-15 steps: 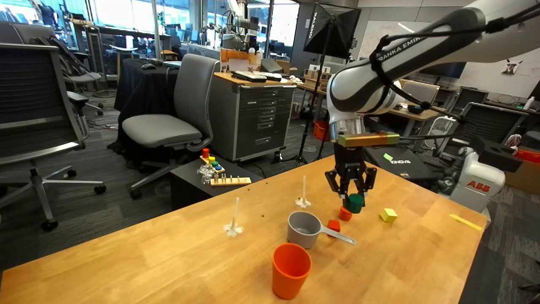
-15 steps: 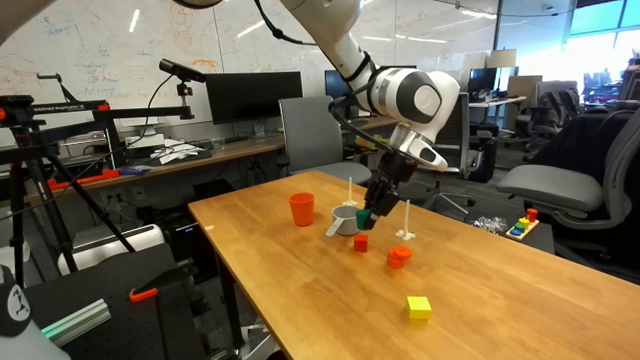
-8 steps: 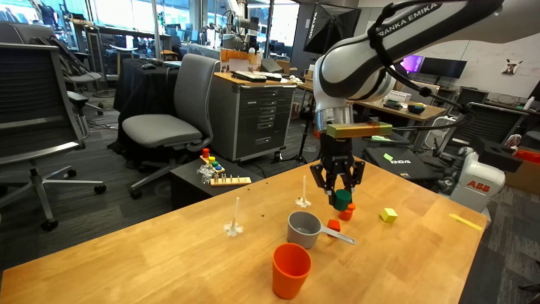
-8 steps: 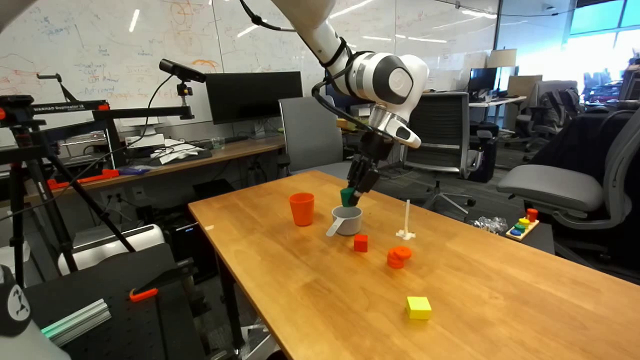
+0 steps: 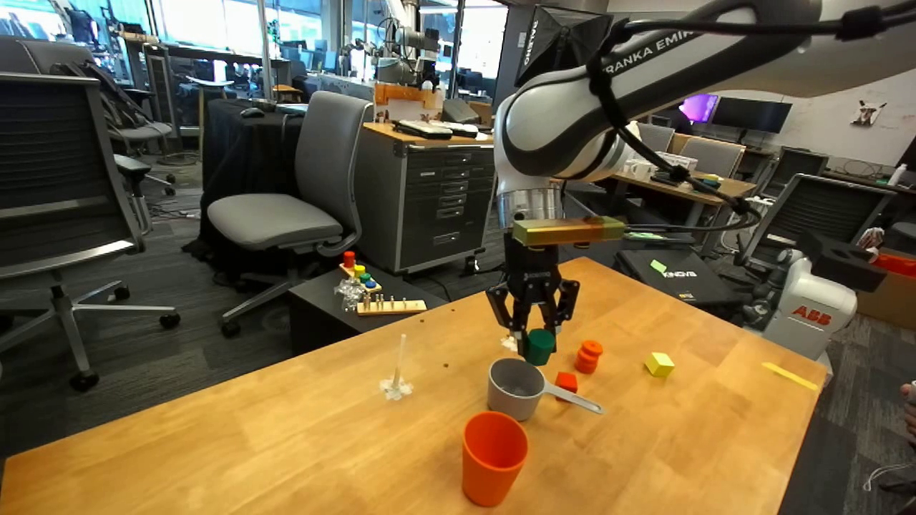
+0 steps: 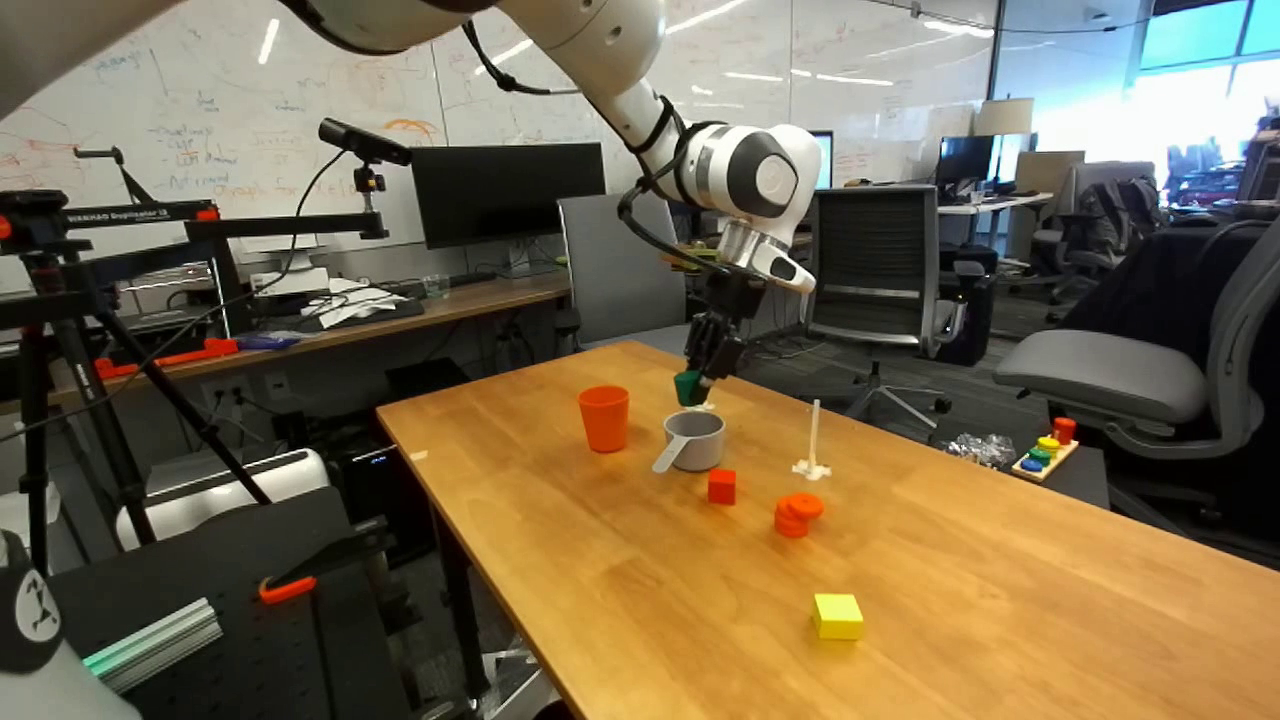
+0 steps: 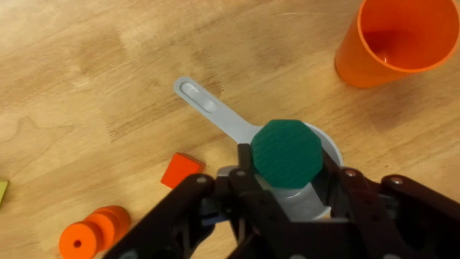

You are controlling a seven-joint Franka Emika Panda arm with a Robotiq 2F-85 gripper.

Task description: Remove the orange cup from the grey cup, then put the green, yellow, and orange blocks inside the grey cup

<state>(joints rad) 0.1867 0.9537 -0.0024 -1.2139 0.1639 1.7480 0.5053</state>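
My gripper (image 5: 538,346) is shut on the green block (image 5: 539,347) and holds it in the air above the grey cup (image 5: 514,400). In the wrist view the green block (image 7: 286,154) sits between the fingers and covers part of the grey cup's opening (image 7: 300,203). The grey cup has a long handle. The orange cup (image 6: 604,420) stands upright on the table, apart from the grey cup. A red-orange cube (image 6: 721,487) lies by the grey cup's handle. A stack of orange round pieces (image 6: 797,514) stands farther off. The yellow block (image 6: 837,616) lies beyond it.
A thin upright white peg (image 5: 398,365) is fixed to the wooden table (image 5: 286,443). A second peg's base (image 5: 509,343) shows beside the gripper; its stick is hidden there. A yellow tape strip (image 5: 789,375) is near a table edge.
My gripper has carried the green block across, past the orange stack, to over the grey cup. The cups and the other blocks have not moved.
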